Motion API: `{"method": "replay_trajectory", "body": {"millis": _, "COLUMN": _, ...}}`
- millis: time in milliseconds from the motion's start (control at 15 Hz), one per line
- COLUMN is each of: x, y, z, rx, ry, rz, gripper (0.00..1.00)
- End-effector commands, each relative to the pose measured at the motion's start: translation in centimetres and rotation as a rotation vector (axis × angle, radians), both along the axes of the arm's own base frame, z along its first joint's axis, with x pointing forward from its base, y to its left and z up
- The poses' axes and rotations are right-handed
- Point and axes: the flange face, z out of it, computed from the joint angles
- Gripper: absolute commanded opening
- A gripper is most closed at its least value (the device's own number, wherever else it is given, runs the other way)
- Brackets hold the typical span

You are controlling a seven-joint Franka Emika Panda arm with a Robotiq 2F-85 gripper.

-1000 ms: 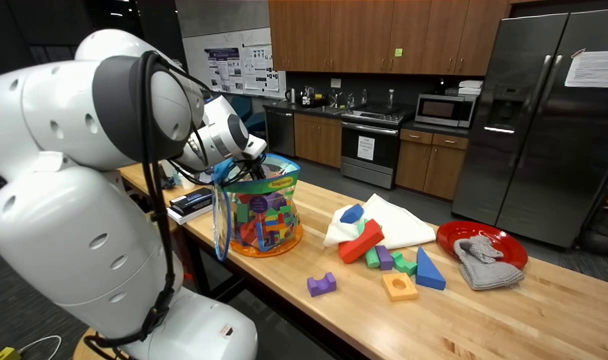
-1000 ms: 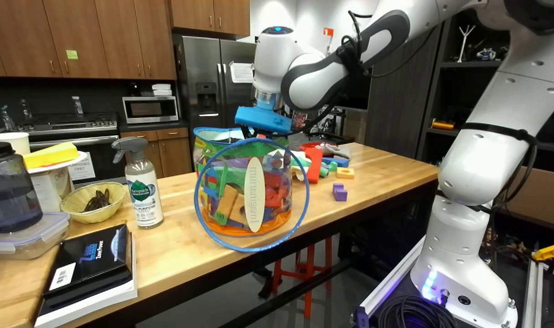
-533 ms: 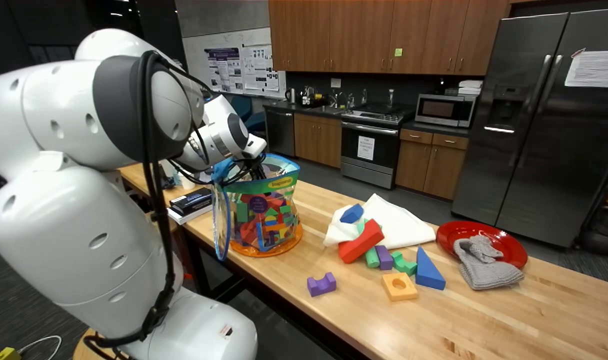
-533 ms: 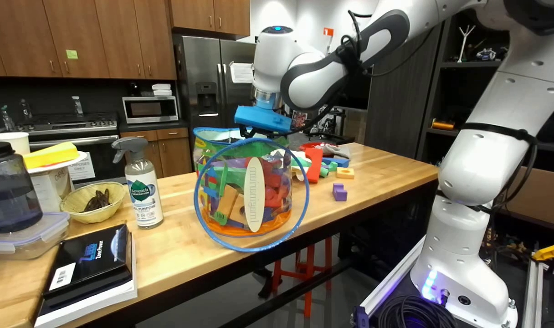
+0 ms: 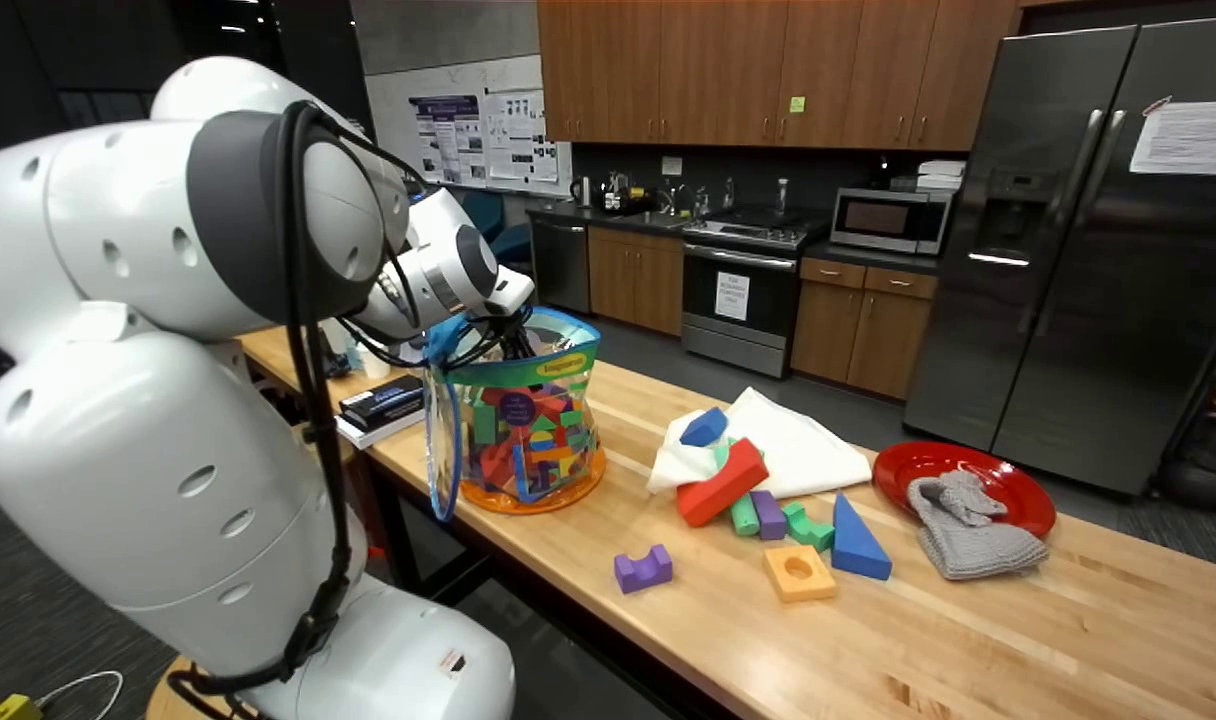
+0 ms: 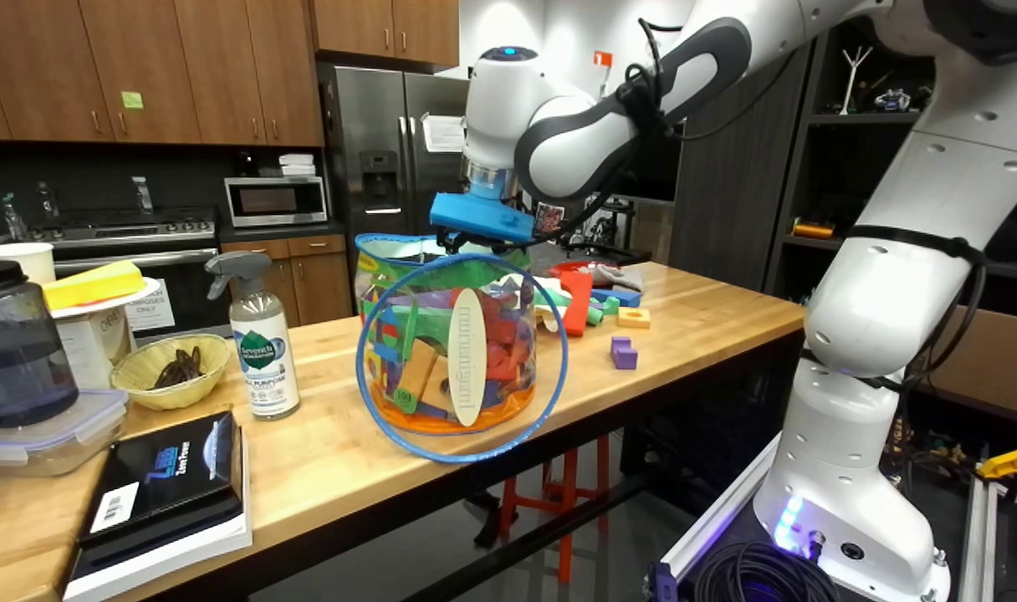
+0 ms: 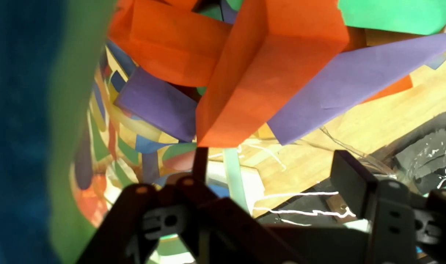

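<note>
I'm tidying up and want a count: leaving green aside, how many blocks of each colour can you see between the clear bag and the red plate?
Red: 1 (long block)
Blue: 2 (triangular block, smaller block)
Purple: 2 (notched block, plain block)
Yellow-orange: 1 (holed square block)
Total: 6 between the clear bag and the red plate

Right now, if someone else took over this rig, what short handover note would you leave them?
Fingers: apart, nothing gripped, at the mouth of the clear bag.
Done: many blocks are inside it; a red block lies near the fingers, contact unclear.
Left, it seems: on the table, a purple notched block, yellow-orange block with a hole, blue wedge, and other blocks on and by the white cloth.
</note>
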Motion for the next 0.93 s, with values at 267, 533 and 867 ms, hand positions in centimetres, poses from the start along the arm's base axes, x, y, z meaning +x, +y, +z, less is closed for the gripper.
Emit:
{"method": "replay_trajectory", "body": {"millis": 267, "x": 1.9, "y": -1.8, "z": 9.5, "rx": 0.093, "ry": -0.185, "rz": -0.111, "gripper": 1.00}}
{"method": "replay_trajectory", "body": {"millis": 533, "x": 2.6, "y": -4.6, "z": 14.4, "rx": 0.113, "ry": -0.303, "rz": -0.211, "gripper": 1.00}}
{"method": "replay_trajectory", "body": {"millis": 867, "x": 3.8, "y": -10.5, "z": 15.5, "rx": 0.086, "ry": -0.354, "rz": -0.365, "gripper": 1.00}}
